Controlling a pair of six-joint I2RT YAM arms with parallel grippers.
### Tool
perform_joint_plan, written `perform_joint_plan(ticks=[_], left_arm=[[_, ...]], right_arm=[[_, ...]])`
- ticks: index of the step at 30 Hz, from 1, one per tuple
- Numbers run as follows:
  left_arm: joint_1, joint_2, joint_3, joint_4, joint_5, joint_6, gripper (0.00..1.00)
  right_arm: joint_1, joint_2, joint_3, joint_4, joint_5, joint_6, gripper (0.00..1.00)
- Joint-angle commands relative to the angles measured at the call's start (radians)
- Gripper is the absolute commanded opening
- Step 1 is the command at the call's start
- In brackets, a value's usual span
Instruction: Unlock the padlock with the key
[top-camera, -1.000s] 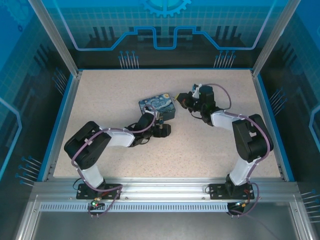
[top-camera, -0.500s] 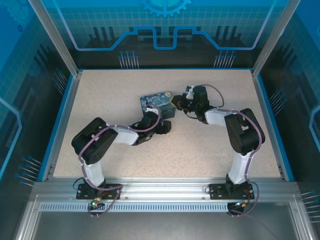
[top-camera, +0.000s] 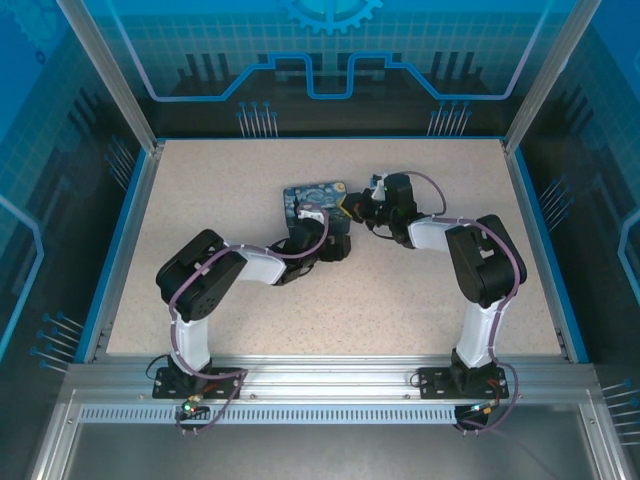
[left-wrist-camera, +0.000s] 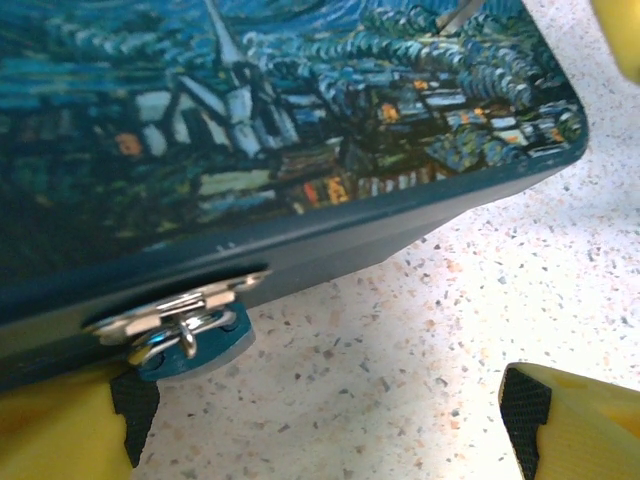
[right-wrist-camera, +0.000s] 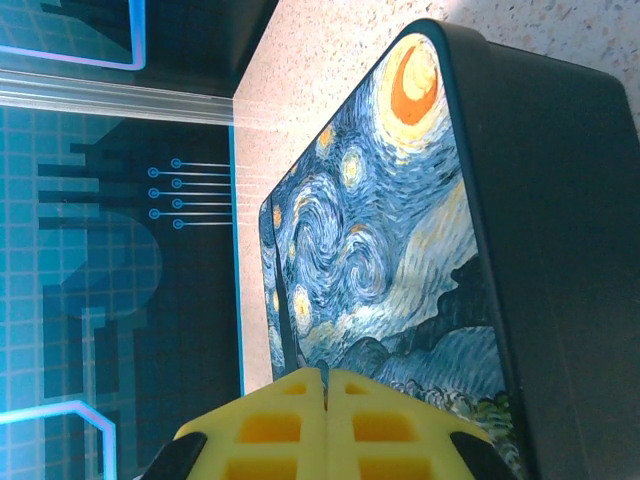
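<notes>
Reaching further fwd w/ left gripper (left-wrist-camera: 315, 425) than 1 s ago, fingers spread wide, gripping nothing. Keeping right gripper (right-wrist-camera: 325, 420) still beside box (left-wrist-camera: 300, 130), fingers pressed together; anything pinched betw. them: can't tell. Seeing padlock (left-wrist-camera: 190, 345) hanging off hasp (left-wrist-camera: 170, 305) on box side, down by table (left-wrist-camera: 420, 330), just beside one left finger, box edge overhanging it.

L gripper (left-wrist-camera: 318, 425), R gripper (right-wrist-camera: 326, 400) nearer box (top-camera: 312, 195)

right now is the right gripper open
No, the right gripper has its yellow fingers pressed flat together with no gap between them.
</notes>
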Motion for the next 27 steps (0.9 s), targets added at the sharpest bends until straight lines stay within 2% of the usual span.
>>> perform_joint_plan(ticks=[1,7,16,27], left_arm=[[0.006,0.014,0.015,0.067,0.052,-0.073,0.90],[0.023,0.007,-0.006,0.145,0.090,-0.170,0.89],[0.036,0.022,-0.008,0.162,0.086,-0.250,0.88],[0.035,0.063,-0.070,0.236,-0.003,-0.370,0.67]], right_arm=[[0.008,0.032,0.004,-0.018,0.010,0.002,0.00],[0.007,0.032,-0.002,-0.014,0.012,0.005,0.00],[0.007,0.035,-0.013,-0.001,0.016,0.015,0.00],[0.007,0.038,-0.011,0.001,0.016,0.023,0.00]])
